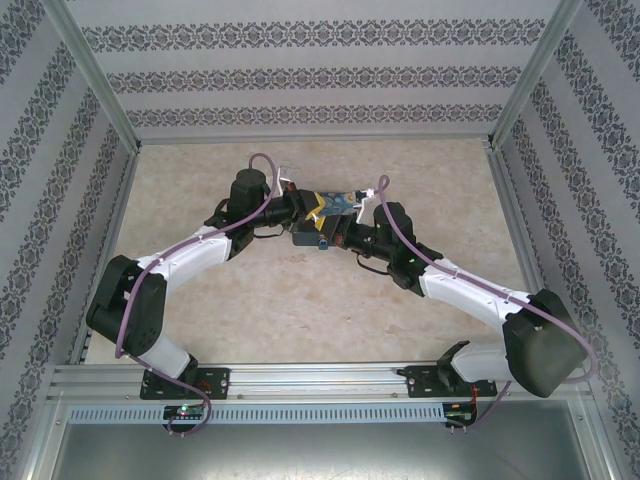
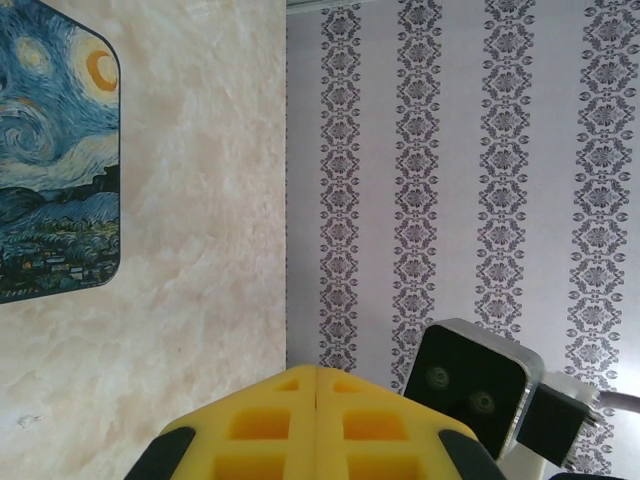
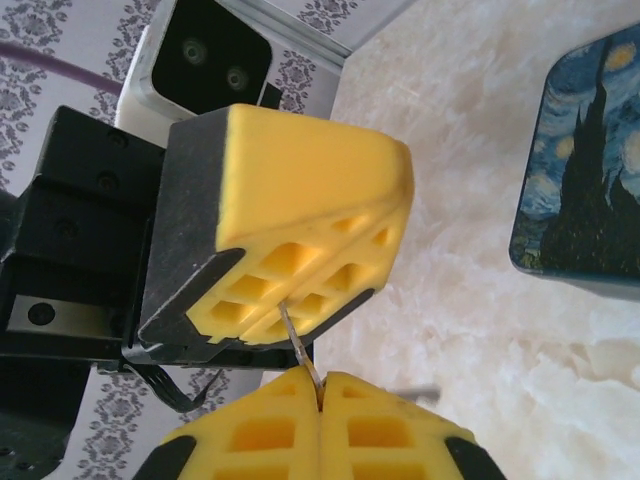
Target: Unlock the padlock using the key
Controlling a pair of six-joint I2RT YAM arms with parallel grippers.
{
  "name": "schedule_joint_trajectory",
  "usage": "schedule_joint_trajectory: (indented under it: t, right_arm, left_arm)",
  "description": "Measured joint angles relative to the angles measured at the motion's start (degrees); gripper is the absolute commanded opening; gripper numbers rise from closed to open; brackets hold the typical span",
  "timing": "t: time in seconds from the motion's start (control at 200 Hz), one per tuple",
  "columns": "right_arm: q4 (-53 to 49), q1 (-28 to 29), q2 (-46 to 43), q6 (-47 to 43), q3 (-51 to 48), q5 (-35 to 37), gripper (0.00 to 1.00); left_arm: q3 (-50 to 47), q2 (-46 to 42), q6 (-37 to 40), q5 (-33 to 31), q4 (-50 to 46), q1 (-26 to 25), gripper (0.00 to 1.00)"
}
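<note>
The key (image 3: pixel 300 345), a thin silvery strip, spans the short gap between the two grippers above the table. My right gripper (image 3: pixel 319 378) is shut on its lower end. The key's upper end sits in the seam of my left gripper (image 3: pixel 330 285), whose yellow pads are pressed together. From above, the left gripper (image 1: pixel 318 206) and right gripper (image 1: pixel 345 208) meet tip to tip at the table's middle. A tiny bright blue thing (image 1: pixel 322 244) at the tin's near edge looks like the padlock; I cannot be sure. In the left wrist view the left gripper (image 2: pixel 317 368) is shut, with the key hidden.
A blue tin with a starry-night print (image 1: pixel 305 238) lies just below the grippers; the tin (image 2: pixel 55 150) is beside the left gripper, and the tin (image 3: pixel 585 180) lies left of the right one. Patterned walls (image 1: pixel 320 80) enclose the marbled table (image 1: pixel 300 310).
</note>
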Motion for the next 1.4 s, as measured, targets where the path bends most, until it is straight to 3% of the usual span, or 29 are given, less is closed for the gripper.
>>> schedule_joint_trajectory:
  t: [0.055,0.08,0.135,0.24,0.335,0.48,0.57,0.754,0.909,1.029,1.404]
  right_arm:
    - [0.0,0.0,0.0,0.0,0.0,-0.2,0.00]
    - [0.0,0.0,0.0,0.0,0.0,-0.2,0.00]
    - [-0.2,0.0,0.0,0.0,0.0,-0.3,0.00]
    - [-0.9,-0.5,0.0,-0.4,0.0,-0.3,0.00]
    - [-2.8,-1.2,-0.9,-1.7,-0.2,-0.1,0.00]
    - [-8.9,-1.2,-4.0,-7.4,0.0,1.6,0.00]
    - [-16.1,0.3,-5.5,-13.2,1.9,6.5,0.00]
    - [-28.3,10.1,-6.0,-29.0,8.6,25.1,0.00]
    - [-29.8,16.3,-5.3,-39.7,9.2,39.8,0.00]
    - [-29.4,18.4,-3.2,-45.7,9.2,47.3,0.00]
    - [-26.6,19.4,0.2,-52.2,9.4,52.7,0.00]
  left_arm:
    - [0.0,0.0,0.0,-0.2,-0.2,0.0,0.00]
    - [0.0,0.0,0.2,-0.2,-0.3,0.0,0.04]
    - [0.0,0.0,0.7,-0.2,-0.7,0.0,0.22]
    - [0.3,-0.2,1.5,0.1,-2.1,0.0,0.64]
    - [0.7,-0.8,1.8,0.2,-4.5,0.3,0.77]
    - [2.6,-2.4,2.1,1.1,-9.3,2.0,0.78]
    - [4.4,-2.9,1.8,2.3,-12.3,3.0,0.77]
    - [5.8,-2.7,-2.7,5.3,-16.4,3.6,0.70]
    - [5.8,-1.7,-6.9,6.9,-17.5,3.6,0.62]
    - [5.8,-1.6,-8.7,7.3,-18.6,3.3,0.57]
    - [5.8,-0.2,-10.1,7.6,-19.8,0.5,0.55]
